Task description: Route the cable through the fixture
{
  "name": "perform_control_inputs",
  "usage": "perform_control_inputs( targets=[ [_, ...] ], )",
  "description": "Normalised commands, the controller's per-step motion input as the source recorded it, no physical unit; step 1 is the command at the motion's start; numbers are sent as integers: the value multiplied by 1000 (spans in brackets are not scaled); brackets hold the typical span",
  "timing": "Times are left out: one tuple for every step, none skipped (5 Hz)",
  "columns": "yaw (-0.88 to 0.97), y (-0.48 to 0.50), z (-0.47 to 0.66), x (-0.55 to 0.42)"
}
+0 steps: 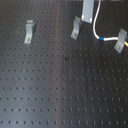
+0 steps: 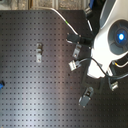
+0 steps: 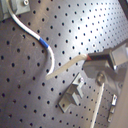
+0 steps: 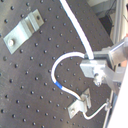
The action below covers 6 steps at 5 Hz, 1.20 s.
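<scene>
White and thin, the flexible cable [image 1: 95,27] hung from the arm's gripper [image 1: 87,11] at the top of the first exterior view and curved down toward a short blue band [image 1: 102,38] just beside the grey metal clip [image 1: 120,40] near the first exterior view's right edge. Its yellow-orange section [image 1: 126,44] showed past that clip, so the cable seemed already led into it. Two more grey metal clips stood on the black perforated board [image 1: 60,90]: one just below the gripper [image 1: 75,27], and one well apart toward the first exterior view's left [image 1: 29,31].

In the second wrist view the cord [image 4: 75,22] ran into the silver finger block [image 4: 95,66] and looped away from it, which suggested the jaws were clamped on it, though the contact itself was hard to make out.

My judgement was that routing was underway, with one clip taken. The next move would call for carrying the held cord to the middle clip and lowering it into the slot without dragging the clipped part out.
</scene>
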Motion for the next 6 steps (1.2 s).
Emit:
perform_control_inputs(
  targets=[
    [0, -17, 1, 46],
    [46, 122, 177, -554],
    [606, 233, -1, -398],
    [543, 320, 0, -370],
    [129, 217, 100, -213],
    [-606, 90, 257, -134]
  ],
)
